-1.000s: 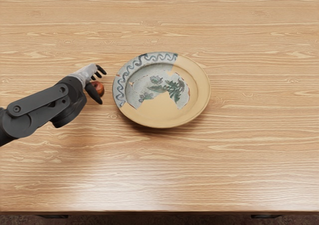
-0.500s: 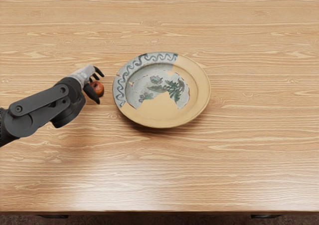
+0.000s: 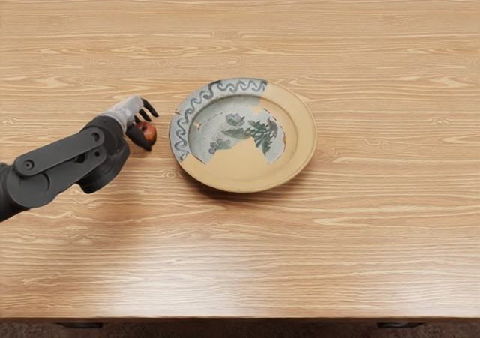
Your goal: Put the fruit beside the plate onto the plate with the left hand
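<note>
The table is light tan wood with darker streaked grain. The plate is ochre, with a blue-grey wavy band and a pale centre bearing green leaves. The fruit is red. The left hand is pale grey and black, its arm dark grey.

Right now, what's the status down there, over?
Left hand at the fruit, grasp unconfirmed. Fruit beside plate, not on it. Nothing between them. Right hand unseen.

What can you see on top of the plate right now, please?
On the plate only its own painted pattern shows. The small red fruit rests on the table just left of the rim, not on it, its left side covered by the left hand.
</note>
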Tool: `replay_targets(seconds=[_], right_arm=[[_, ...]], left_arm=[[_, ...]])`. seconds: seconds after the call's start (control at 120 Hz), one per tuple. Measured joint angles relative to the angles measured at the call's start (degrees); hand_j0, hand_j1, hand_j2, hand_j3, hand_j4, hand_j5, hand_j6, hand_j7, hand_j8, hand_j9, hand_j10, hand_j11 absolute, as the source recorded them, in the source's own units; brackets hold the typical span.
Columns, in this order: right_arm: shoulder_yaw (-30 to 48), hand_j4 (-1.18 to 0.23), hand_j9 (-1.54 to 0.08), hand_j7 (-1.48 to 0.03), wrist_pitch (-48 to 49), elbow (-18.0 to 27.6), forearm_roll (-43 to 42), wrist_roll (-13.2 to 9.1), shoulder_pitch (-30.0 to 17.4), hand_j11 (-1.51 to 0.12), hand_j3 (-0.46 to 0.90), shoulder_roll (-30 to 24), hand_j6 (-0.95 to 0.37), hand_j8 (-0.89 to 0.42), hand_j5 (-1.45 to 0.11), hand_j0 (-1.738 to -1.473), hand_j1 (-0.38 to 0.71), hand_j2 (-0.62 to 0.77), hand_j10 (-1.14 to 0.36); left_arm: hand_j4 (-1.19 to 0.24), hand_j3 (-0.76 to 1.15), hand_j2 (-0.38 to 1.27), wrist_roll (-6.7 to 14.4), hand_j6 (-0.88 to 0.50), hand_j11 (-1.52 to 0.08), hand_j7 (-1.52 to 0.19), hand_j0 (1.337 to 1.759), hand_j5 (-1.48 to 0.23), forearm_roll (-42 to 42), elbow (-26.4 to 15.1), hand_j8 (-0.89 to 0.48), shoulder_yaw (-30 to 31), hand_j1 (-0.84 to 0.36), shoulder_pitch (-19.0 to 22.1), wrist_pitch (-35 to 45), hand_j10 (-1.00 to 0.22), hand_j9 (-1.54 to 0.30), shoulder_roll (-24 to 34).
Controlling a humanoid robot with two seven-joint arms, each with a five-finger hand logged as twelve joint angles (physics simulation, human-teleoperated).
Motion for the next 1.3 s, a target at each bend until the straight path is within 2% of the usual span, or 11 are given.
replay_targets(seconds=[0.175,0.275,0.4,0.458,0.667,0.683,0.817,0.942,1.167,1.175,1.3], right_arm=[[0.0,0.0,0.0,0.0,0.0,0.0,0.0,0.0,0.0,0.0,0.0,0.0,0.0,0.0,0.0,-1.658,-0.35,0.0,0.0],[0.0,0.0,0.0,0.0,0.0,0.0,0.0,0.0,0.0,0.0,0.0,0.0,0.0,0.0,0.0,-1.658,-0.35,0.0,0.0],[0.0,0.0,0.0,0.0,0.0,0.0,0.0,0.0,0.0,0.0,0.0,0.0,0.0,0.0,0.0,-1.658,-0.35,0.0,0.0],[0.0,0.0,0.0,0.0,0.0,0.0,0.0,0.0,0.2,0.0,0.0,0.0,0.0,0.0,0.0,-1.658,-0.35,0.0,0.0],[0.1,0.0,0.0,0.0,0.0,0.0,0.1,0.0,0.4,0.0,0.0,0.0,0.0,0.0,0.0,-1.658,-0.35,0.0,0.0],[0.1,0.0,0.0,0.0,0.0,0.0,0.1,0.0,0.4,0.0,0.0,0.0,0.0,0.0,0.0,-1.658,-0.35,0.0,0.0],[0.1,0.0,0.0,0.0,0.0,0.0,0.1,0.0,0.4,0.0,0.0,0.0,0.0,0.0,0.0,-1.658,-0.35,0.0,0.0],[0.1,0.0,0.0,0.0,0.0,0.1,0.1,0.0,0.5,0.0,0.0,0.0,0.0,0.0,0.0,-1.658,-0.35,0.0,0.0],[0.1,0.0,0.0,0.0,0.0,0.1,0.2,0.0,0.6,0.0,0.0,0.0,0.0,0.0,0.0,-1.658,-0.35,0.0,0.0],[0.1,0.0,0.0,0.0,0.0,0.1,0.2,0.0,0.6,0.0,0.0,0.0,0.0,0.0,0.0,-1.658,-0.35,0.0,0.0],[0.1,0.0,0.0,0.0,0.0,0.1,0.2,0.0,0.7,0.0,0.0,0.0,0.0,0.0,0.0,-1.658,-0.35,0.0,0.0]], left_arm=[[-0.5,0.03,0.14,0.0,-0.5,-0.65,-0.65,1.653,-0.65,0.0,0.0,-0.5,0.0,-0.24,0.1,0.0,-0.5,-0.65,0.0],[-0.54,0.14,0.15,0.0,-0.51,-0.7,-0.7,1.646,-0.7,0.0,0.0,-0.53,0.0,-0.28,0.2,0.0,-0.54,-0.7,0.0],[-0.59,0.1,0.19,0.0,-0.46,-0.77,-0.78,1.646,-0.78,-0.3,-0.1,-0.48,0.0,-0.31,0.1,0.0,-0.59,-0.77,0.1],[-0.6,0.09,0.27,0.0,-0.45,-0.79,-0.8,1.651,-0.8,-0.5,-0.1,-0.48,0.0,-0.32,0.0,0.0,-0.6,-0.8,0.1],[-0.63,0.04,0.24,0.0,-0.43,-0.84,-0.84,1.65,-0.85,-0.8,-0.6,-0.46,-0.1,-0.31,0.1,0.0,-0.63,-0.84,0.9],[-0.63,0.04,0.28,0.0,-0.43,-0.84,-0.84,1.651,-0.85,-0.8,-0.8,-0.46,-0.1,-0.32,0.1,0.0,-0.64,-0.84,1.0],[-0.65,0.02,0.29,0.0,-0.41,-0.88,-0.88,1.653,-0.89,-1.0,-2.7,-0.44,-0.4,-0.33,0.1,-0.1,-0.66,-0.88,2.1],[-0.67,0.01,0.3,0.0,-0.39,-0.9,-0.91,1.654,-0.92,-1.0,-6.6,-0.41,-0.7,-0.33,0.1,0.0,-0.68,-0.9,5.7],[-0.68,0.0,0.29,0.0,-0.38,-0.92,-0.92,1.655,-0.95,-1.2,-11.7,-0.41,-1.6,-0.34,-0.1,0.1,-0.69,-0.92,6.8],[-0.68,0.0,0.34,0.0,-0.38,-0.92,-0.92,1.655,-0.94,-1.2,-11.9,-0.4,-1.7,-0.34,-0.1,0.1,-0.69,-0.92,6.9],[-0.69,0.0,0.28,0.0,-0.37,-0.93,-0.93,1.655,-0.95,-1.1,-14.3,-0.41,-2.4,-0.34,-0.3,0.1,-0.69,-0.93,8.9]])
